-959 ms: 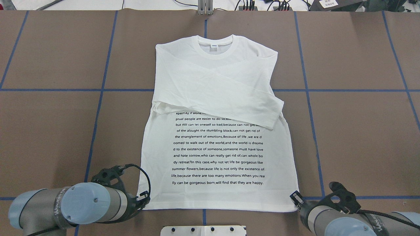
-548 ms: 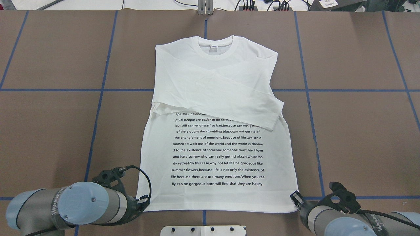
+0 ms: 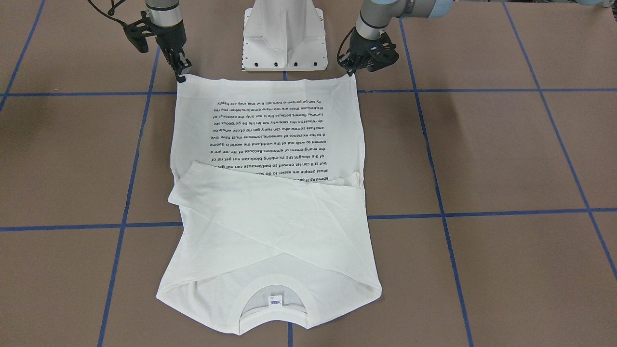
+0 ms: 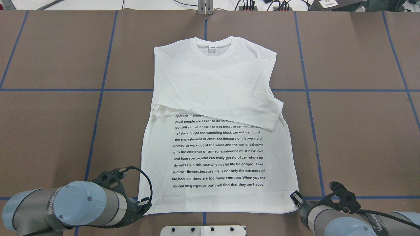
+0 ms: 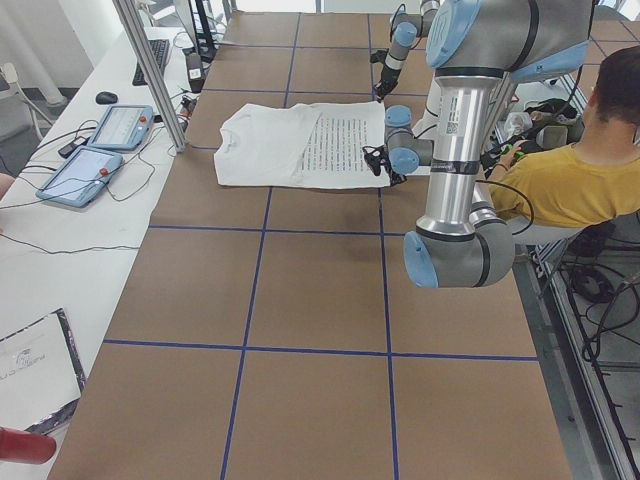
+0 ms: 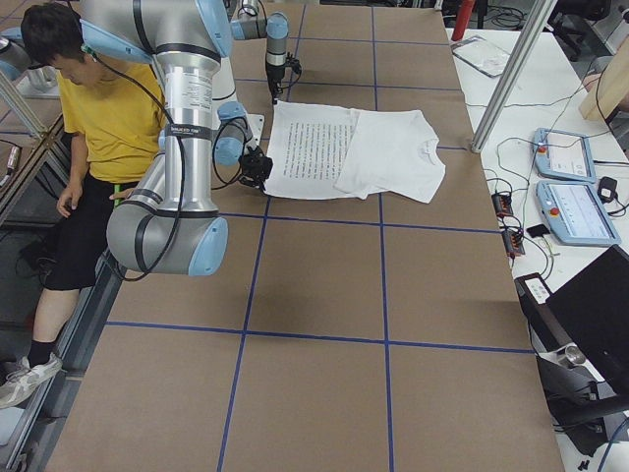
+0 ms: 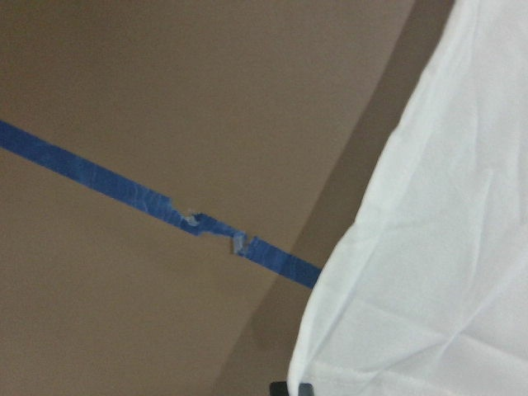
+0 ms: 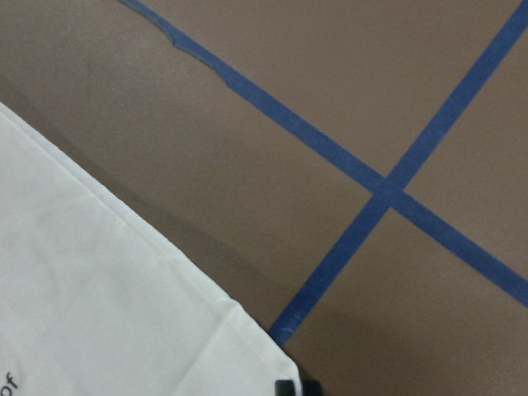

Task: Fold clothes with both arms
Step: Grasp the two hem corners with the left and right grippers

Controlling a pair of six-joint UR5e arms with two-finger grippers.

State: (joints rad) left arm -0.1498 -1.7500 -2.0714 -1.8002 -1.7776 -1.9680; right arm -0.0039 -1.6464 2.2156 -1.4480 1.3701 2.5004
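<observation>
Overhead and front cameras face each other across the worktop (image 4: 49, 49), side cameras at its ends; all share the shirt (image 4: 216, 98).

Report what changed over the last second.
The left gripper drew back toward the robot, apparently pulling its hem corner of the shirt along; the whole shirt slid slightly toward the robot. The left gripper newly closed on its corner; no release is visible. The right gripper stayed at the other hem corner, and the shirt's fold is unchanged.

The left fingers (image 4: 144, 200) have dragged the T-shirt (image 4: 216, 82) slightly toward the robot.
</observation>
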